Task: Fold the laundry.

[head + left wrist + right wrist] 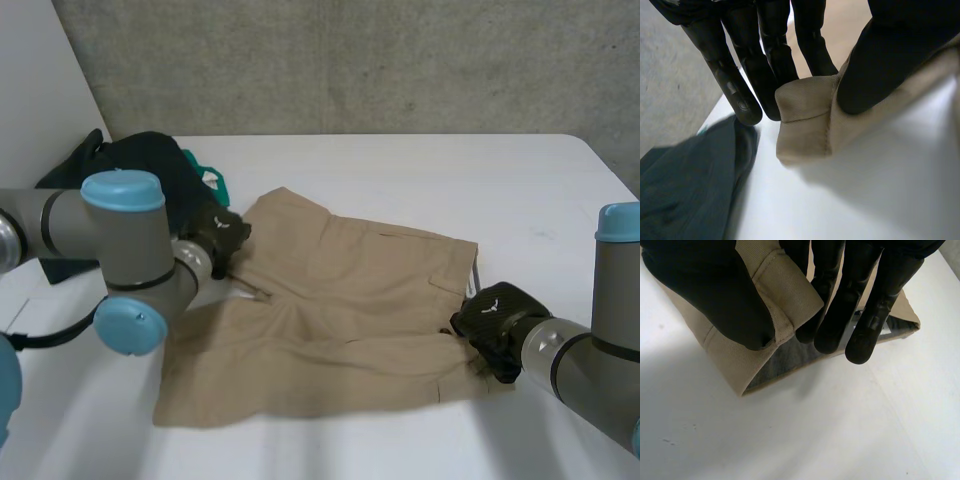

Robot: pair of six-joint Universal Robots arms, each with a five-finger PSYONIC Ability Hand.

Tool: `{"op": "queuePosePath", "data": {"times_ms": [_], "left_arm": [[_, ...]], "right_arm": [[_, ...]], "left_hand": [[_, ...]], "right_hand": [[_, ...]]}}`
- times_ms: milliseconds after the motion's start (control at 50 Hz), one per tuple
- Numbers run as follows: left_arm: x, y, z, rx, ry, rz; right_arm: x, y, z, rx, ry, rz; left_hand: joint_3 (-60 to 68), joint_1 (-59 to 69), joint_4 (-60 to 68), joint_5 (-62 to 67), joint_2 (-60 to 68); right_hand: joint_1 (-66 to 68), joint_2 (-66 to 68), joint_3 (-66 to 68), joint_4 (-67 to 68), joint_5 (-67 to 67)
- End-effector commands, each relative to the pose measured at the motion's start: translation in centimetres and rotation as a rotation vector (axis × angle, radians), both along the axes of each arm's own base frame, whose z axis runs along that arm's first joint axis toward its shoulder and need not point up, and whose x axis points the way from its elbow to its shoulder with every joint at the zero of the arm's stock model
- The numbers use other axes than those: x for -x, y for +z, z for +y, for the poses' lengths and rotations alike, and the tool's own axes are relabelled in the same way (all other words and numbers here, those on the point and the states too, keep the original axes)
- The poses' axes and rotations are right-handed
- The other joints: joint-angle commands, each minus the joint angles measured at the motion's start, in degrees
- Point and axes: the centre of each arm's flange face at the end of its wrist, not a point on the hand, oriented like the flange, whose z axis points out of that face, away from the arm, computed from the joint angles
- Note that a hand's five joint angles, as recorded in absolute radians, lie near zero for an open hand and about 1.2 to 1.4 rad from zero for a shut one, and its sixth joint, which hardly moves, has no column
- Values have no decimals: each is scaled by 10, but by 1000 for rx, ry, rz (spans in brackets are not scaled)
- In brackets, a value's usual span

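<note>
Tan shorts lie spread on the white table. My left hand is at their far left edge. Its thumb presses a folded bit of the tan cloth against the fingers, so it pinches that edge. My right hand sits at the shorts' right edge near the front. There its thumb and fingers pinch the hem, and the grey inside of the cloth shows under it.
A pile of dark clothes with a teal piece lies at the table's back left, just beyond my left hand; the dark cloth is close by its fingertips. A concrete wall stands behind the table.
</note>
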Motion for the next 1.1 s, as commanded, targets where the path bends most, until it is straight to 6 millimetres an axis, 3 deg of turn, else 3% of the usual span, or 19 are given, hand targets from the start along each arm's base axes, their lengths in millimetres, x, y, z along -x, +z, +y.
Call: {"op": "queuePosePath", "data": {"times_ms": [20, 60, 80, 120, 200, 280, 360, 440, 560, 640, 760, 780, 800, 860, 940, 1100], "left_arm": [[-14, -18, 24, -35, 63, -152], [-12, -19, 28, -37, 55, -155], [-10, -18, 30, -36, 51, -151], [-10, -17, 30, -36, 54, -147], [-11, 16, 31, 7, 88, -52], [-19, 40, 41, 5, 122, 58], [-29, 55, 61, -20, 149, 128], [-44, 49, 100, -121, 155, 98], [-57, 30, 140, -271, 133, 45], [-58, 19, 149, -332, 110, 50], [-54, 9, 141, -358, 102, 94], [-53, 5, 139, -361, 103, 93], [-51, 0, 136, -363, 101, 89], [-50, -1, 133, -352, 104, 92], [-49, 20, 129, -277, 113, 122], [-46, 87, 127, -61, 75, 227]], "right_arm": [[0, 1, -1, 5, 1, -3], [0, 1, -1, 4, 1, -2], [-1, 1, 0, 2, 2, -1], [-1, 1, 0, 2, 3, -3], [-1, 0, 1, 1, 3, 0], [0, 2, 2, 5, 0, -2], [0, 4, 2, 15, 0, -6], [1, 9, 3, 31, -1, -12], [0, 13, 5, 45, 9, -27], [0, 15, 6, 48, 17, -33], [1, 15, 10, 49, 18, -35], [1, 15, 10, 47, 19, -35], [1, 16, 10, 48, 19, -36], [1, 16, 10, 50, 18, -35], [1, 20, 9, 66, 18, -41], [-3, 39, -1, 134, 21, -67]], "left_hand": [[95, 119, 86, 128, 94], [-51, -27, -60, -18, -52], [-248, -224, -257, -215, -250], [-298, -275, -308, -266, -300], [-482, -458, -491, -449, -483], [-482, -458, -492, -449, -484], [-452, -428, -461, -419, -453], [-430, -406, -439, -397, -432], [-363, -339, -372, -330, -364], [-361, -337, -370, -328, -363], [-321, -297, -330, -288, -322], [-286, -262, -295, -253, -287], [-124, -100, -133, -91, -125], [123, 146, 113, 155, 121], [123, 147, 114, 156, 122], [123, 147, 114, 156, 122]], "right_hand": [[252, 132, 117, 119, 128], [252, 132, 117, 119, 128], [252, 132, 117, 119, 128], [252, 132, 117, 119, 128], [252, 132, 117, 119, 128], [252, 132, 117, 119, 128], [252, 132, 117, 119, 128], [252, 132, 117, 119, 128], [252, 132, 117, 119, 128], [252, 132, 117, 119, 128], [252, 132, 117, 119, 128], [252, 132, 117, 119, 128], [252, 132, 117, 119, 128], [252, 132, 117, 119, 128], [252, 132, 117, 119, 128], [252, 132, 117, 119, 128]]}}
